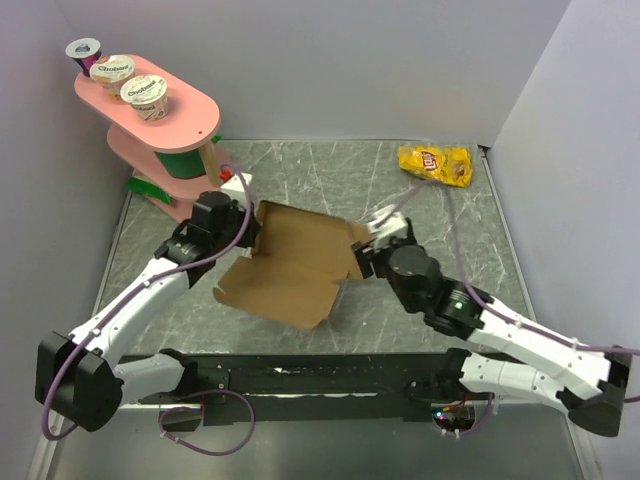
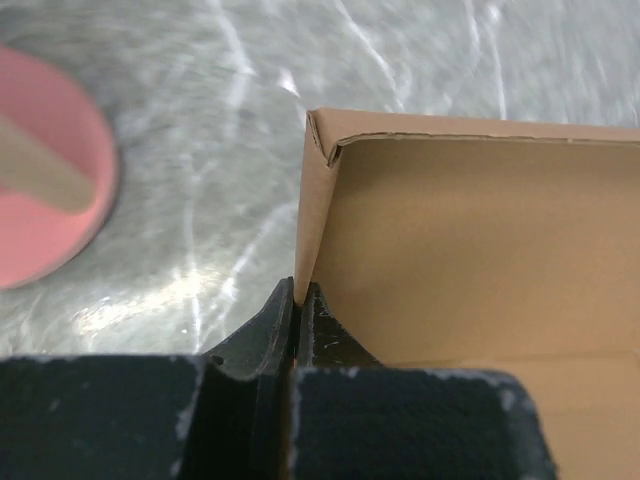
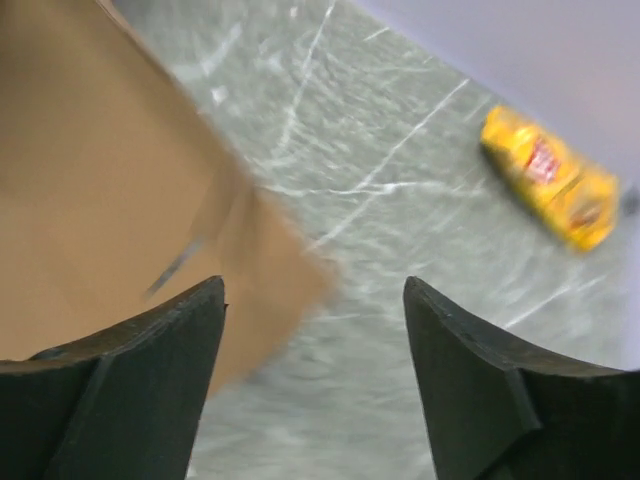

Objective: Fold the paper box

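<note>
One wall up, paper box [image 1: 290, 262] half-folded
Left gripper [image 2: 298, 298] pinches its wall; right gripper [image 3: 315, 300] gapes empty, flap needs grasping next

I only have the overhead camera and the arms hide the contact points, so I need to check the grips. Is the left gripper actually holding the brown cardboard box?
Observer: Yes. In the left wrist view the left gripper is shut on the edge of an upright side wall of the brown corrugated cardboard box, just below that wall's folded corner.
Operator: And the right one, has it got hold of anything?
Observer: No. In the right wrist view the right gripper is open with nothing gripped. A blurred corner of the cardboard and the grey table show beyond the gap between its fingers.
</note>
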Robot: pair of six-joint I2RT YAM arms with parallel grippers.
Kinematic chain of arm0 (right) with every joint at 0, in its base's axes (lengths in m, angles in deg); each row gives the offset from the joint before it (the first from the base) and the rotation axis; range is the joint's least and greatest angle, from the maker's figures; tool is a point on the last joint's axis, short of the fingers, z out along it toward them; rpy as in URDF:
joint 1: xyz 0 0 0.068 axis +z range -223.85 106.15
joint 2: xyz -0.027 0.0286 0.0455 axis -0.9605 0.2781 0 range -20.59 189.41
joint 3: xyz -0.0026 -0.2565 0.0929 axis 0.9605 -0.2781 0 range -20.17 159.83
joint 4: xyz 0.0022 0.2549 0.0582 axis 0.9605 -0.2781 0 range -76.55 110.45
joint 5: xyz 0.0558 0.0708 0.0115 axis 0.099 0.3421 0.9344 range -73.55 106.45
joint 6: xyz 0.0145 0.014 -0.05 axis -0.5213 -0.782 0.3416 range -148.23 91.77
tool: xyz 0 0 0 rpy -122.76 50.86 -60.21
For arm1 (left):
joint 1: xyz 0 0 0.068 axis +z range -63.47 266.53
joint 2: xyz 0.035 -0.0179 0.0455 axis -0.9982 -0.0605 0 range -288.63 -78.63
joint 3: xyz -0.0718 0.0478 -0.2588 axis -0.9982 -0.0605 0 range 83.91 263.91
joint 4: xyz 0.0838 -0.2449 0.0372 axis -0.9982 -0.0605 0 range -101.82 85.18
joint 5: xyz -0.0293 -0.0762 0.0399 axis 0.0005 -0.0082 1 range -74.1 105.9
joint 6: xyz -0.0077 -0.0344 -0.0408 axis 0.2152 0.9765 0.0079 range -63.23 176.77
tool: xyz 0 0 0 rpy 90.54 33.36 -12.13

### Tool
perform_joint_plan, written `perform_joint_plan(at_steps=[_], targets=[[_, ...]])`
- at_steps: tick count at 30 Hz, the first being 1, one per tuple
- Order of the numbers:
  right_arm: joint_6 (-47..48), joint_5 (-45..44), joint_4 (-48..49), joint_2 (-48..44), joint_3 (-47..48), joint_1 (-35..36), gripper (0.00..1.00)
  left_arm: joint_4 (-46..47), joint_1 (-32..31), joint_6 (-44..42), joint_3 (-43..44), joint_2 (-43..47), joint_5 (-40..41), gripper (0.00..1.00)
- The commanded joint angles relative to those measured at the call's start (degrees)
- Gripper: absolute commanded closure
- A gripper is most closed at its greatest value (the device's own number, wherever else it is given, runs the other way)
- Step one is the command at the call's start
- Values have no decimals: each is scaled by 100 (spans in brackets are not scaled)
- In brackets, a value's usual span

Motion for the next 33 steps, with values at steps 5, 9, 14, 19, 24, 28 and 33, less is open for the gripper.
perform_joint_plan(at_steps=[5, 9, 14, 19, 24, 28, 33], targets=[[-4775, 789, 102, -1159, -592, -32, 36, 890, 178, 1007, -452, 912, 538, 99], [-6198, 1450, 1420, -1424, -1830, -58, 50, 1085, 178, 1007, -663, 1535, 1030, 99], [-6842, 1716, 2854, -1503, -2667, -67, 53, 1314, 178, 1148, -874, 2108, 1320, 99], [-6808, 1620, 4181, -1240, -2958, -137, 47, 1595, 178, 1113, -1094, 2539, 1294, 99], [-6878, 1592, 5061, -1099, -3169, -436, 36, 1657, 178, 1016, -1156, 2697, 1180, 99], [-7045, 2347, 5456, -731, -3046, -954, 36, 1745, 178, 1007, -1191, 2706, 1084, 99], [-7255, 3112, 6290, 76, -2871, -1122, 38, 1762, 178, 981, -1191, 2688, 1022, 99]])
